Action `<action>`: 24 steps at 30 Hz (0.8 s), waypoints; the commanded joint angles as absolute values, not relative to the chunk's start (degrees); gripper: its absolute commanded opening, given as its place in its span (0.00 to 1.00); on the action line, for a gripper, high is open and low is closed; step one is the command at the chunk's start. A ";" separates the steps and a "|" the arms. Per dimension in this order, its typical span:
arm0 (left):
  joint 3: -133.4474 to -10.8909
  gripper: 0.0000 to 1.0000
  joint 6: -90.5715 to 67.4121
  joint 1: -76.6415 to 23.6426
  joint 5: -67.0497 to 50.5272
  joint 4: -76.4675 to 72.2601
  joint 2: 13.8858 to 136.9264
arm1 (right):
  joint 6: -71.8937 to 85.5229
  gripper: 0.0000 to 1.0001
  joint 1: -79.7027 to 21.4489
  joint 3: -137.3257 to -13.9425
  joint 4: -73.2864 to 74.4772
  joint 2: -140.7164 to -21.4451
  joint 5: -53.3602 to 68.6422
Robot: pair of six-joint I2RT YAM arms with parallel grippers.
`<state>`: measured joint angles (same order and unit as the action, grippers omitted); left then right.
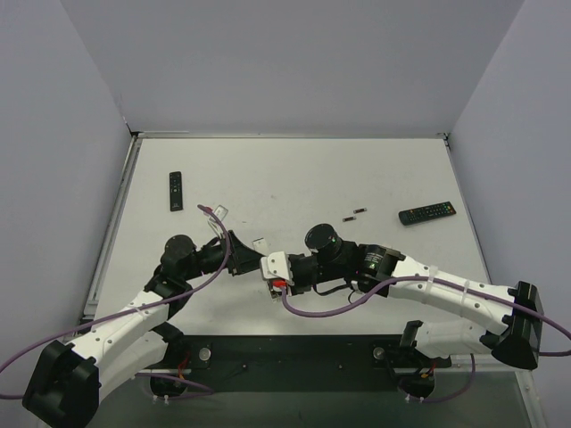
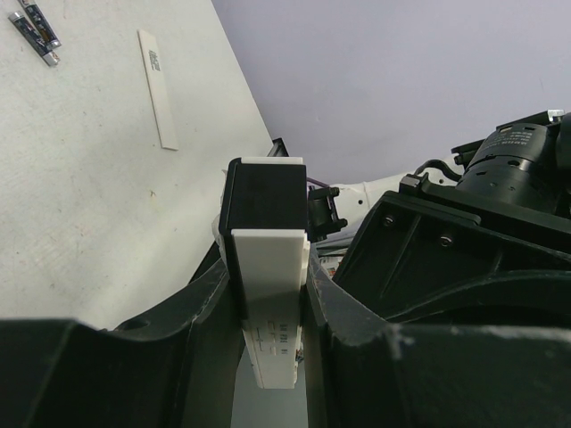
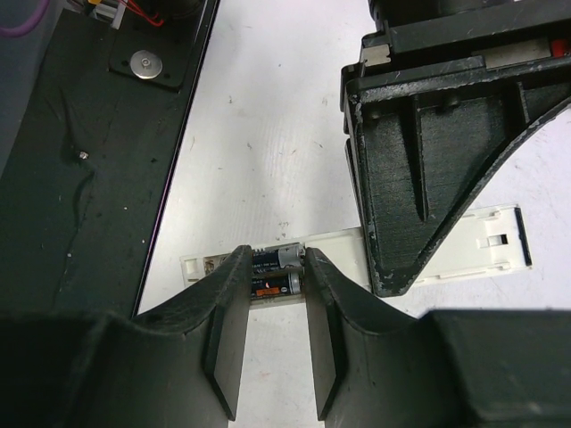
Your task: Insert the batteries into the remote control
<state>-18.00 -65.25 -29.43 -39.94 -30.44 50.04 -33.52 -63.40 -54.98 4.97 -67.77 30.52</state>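
A white remote (image 2: 268,294) is clamped edge-on between my left gripper's (image 2: 272,308) fingers. In the right wrist view the remote (image 3: 464,250) is held up in the air with its back compartment open, and two batteries (image 3: 281,272) sit side by side in it. My right gripper (image 3: 275,267) is just above them, partly open, one fingertip over each end and nothing held. Two more batteries (image 1: 357,213) lie loose on the table at mid right; they also show in the left wrist view (image 2: 36,31). From the top, my left gripper (image 1: 243,254) and right gripper (image 1: 272,275) meet at the table's middle front and hide part of the remote.
A black remote (image 1: 176,190) lies at far left and another (image 1: 426,212) at far right. A thin white strip (image 2: 158,89) lies on the table beside the grippers (image 1: 260,242). A black base plate (image 3: 98,152) borders the table's near edge.
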 commanded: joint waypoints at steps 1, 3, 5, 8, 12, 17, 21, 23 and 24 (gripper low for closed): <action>-21.53 0.00 -64.77 -29.18 -41.22 -32.34 49.04 | -33.75 0.25 -63.02 -56.16 3.16 -68.55 33.22; -21.62 0.00 -64.78 -29.18 -41.22 -32.34 49.04 | -33.75 0.25 -62.93 -55.99 3.16 -68.47 33.22; -21.62 0.00 -64.95 -29.18 -41.05 -32.43 48.96 | -33.66 0.23 -62.84 -55.64 3.34 -68.64 33.22; -21.62 0.00 -65.21 -29.18 -40.96 -32.52 48.78 | -33.49 0.20 -62.75 -55.11 3.60 -68.64 33.22; -21.71 0.00 -65.65 -29.09 -40.52 -32.52 48.43 | -33.49 0.17 -62.75 -54.67 4.66 -68.55 33.31; -22.58 0.00 -65.92 -29.09 -40.25 -32.78 48.08 | -33.49 0.13 -62.75 -54.23 6.41 -68.55 33.31; -23.55 0.00 -66.18 -29.09 -40.25 -32.87 47.64 | -33.40 0.09 -62.75 -53.79 7.38 -68.91 33.13; -23.99 0.00 -66.09 -29.09 -40.17 -32.96 47.29 | -33.49 0.09 -62.75 -53.61 7.73 -69.26 32.96; -24.34 0.00 -66.01 -29.09 -40.34 -32.96 47.20 | -33.40 0.08 -62.93 -53.61 7.82 -69.43 32.96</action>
